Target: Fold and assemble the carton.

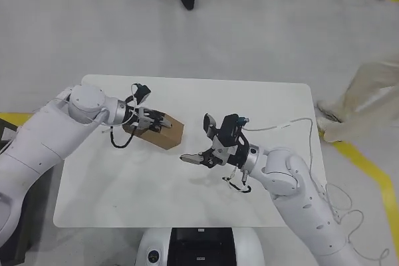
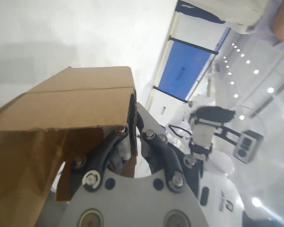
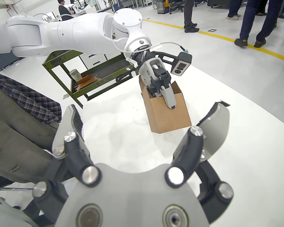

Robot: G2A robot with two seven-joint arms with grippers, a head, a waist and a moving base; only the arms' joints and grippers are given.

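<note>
A small brown carton (image 1: 169, 133) is held above the white table (image 1: 113, 193), its open end turned toward the left arm. My left gripper (image 1: 154, 123) is shut on one wall of the carton (image 2: 68, 105), with one finger inside the opening and the other outside. In the right wrist view the carton (image 3: 168, 119) hangs tilted with the left gripper (image 3: 166, 99) clamped on its upper edge. My right gripper (image 1: 198, 141) hovers just right of the carton, open, with nothing between its fingers (image 3: 72, 121).
A green cart (image 3: 85, 81) with cardboard scraps stands off the table's left side. Several people stand on the floor beyond the table, past a yellow floor line (image 3: 215, 35). The table's near half is bare.
</note>
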